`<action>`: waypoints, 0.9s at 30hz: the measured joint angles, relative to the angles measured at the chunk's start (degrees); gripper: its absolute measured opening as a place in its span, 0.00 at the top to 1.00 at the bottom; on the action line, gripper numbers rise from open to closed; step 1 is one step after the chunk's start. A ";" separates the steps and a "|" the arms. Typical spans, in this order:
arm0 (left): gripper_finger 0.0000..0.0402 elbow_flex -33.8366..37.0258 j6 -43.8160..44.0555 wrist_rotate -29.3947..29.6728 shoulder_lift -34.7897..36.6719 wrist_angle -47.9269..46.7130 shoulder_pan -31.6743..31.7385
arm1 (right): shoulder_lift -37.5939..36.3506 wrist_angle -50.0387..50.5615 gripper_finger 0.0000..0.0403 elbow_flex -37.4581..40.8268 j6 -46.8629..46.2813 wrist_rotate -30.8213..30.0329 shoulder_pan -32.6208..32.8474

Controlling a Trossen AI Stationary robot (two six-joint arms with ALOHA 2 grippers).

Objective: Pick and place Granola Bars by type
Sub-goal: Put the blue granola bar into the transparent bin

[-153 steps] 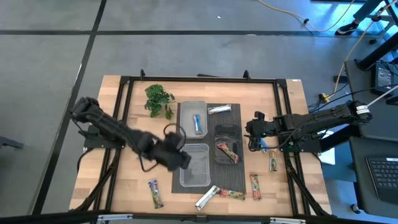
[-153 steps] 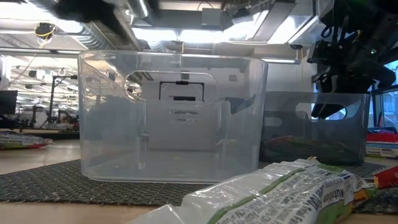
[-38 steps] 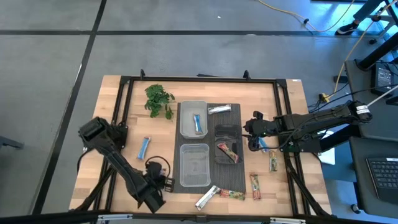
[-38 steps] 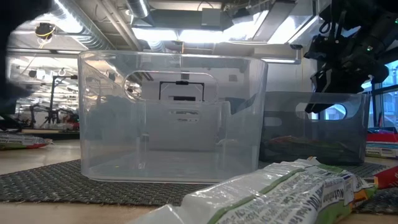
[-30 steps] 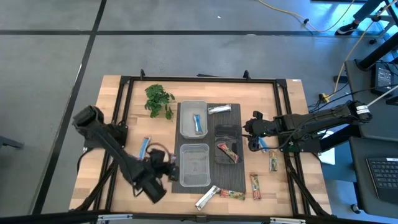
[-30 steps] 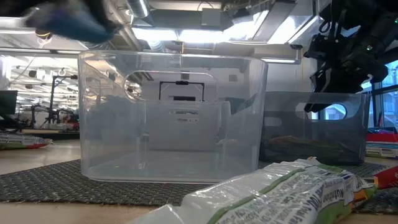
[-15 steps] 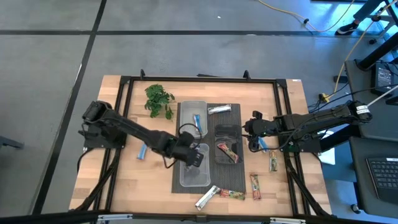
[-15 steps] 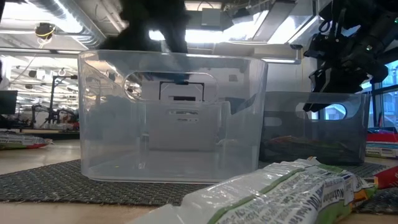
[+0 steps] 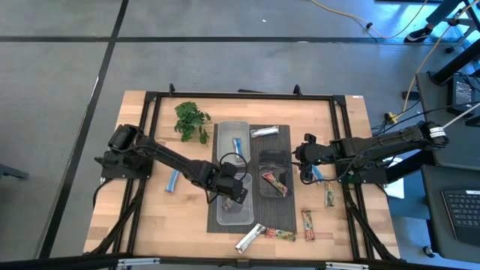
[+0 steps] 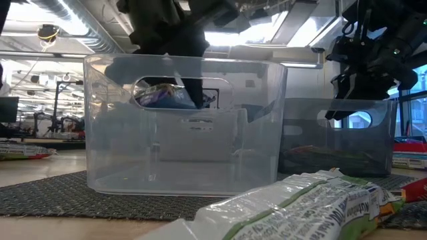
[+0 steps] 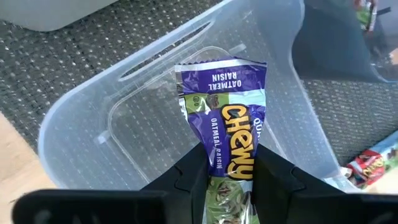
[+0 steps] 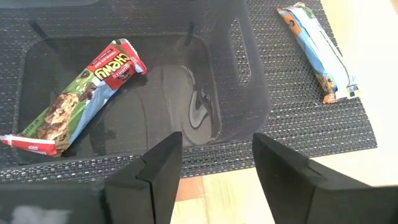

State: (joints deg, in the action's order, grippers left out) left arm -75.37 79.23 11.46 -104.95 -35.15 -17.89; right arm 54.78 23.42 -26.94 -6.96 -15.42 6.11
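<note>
Over the clear tub [image 9: 235, 196] at worktop centre, our left gripper [image 11: 231, 169] pinched a purple oatmeal-raisin bar [image 11: 225, 134]; a tilted release could snag the rim. At three o'clock, our right gripper [image 12: 214, 158] hung released.

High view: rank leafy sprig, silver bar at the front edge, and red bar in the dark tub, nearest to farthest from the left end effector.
1. Red bar in the dark tub, just to its right.
2. Silver bar, toward the front edge.
3. Leafy sprig, at the far left of the table.

Measured from the left end effector.
</note>
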 joint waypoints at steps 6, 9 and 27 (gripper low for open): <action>0.77 0.00 -0.51 -0.02 0.00 1.33 0.00 | 0.00 0.02 0.51 0.00 0.00 0.00 0.00; 0.77 0.00 -0.53 -0.13 0.00 1.35 0.00 | 0.00 0.02 0.51 0.00 0.00 0.00 0.00; 0.66 0.00 -3.31 -1.29 0.00 1.79 0.04 | 0.00 -0.04 0.51 0.00 -5.16 0.04 0.00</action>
State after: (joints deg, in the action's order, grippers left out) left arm -75.37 75.92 10.18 -104.95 -33.37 -17.85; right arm 54.78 23.38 -26.94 -12.13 -15.38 6.11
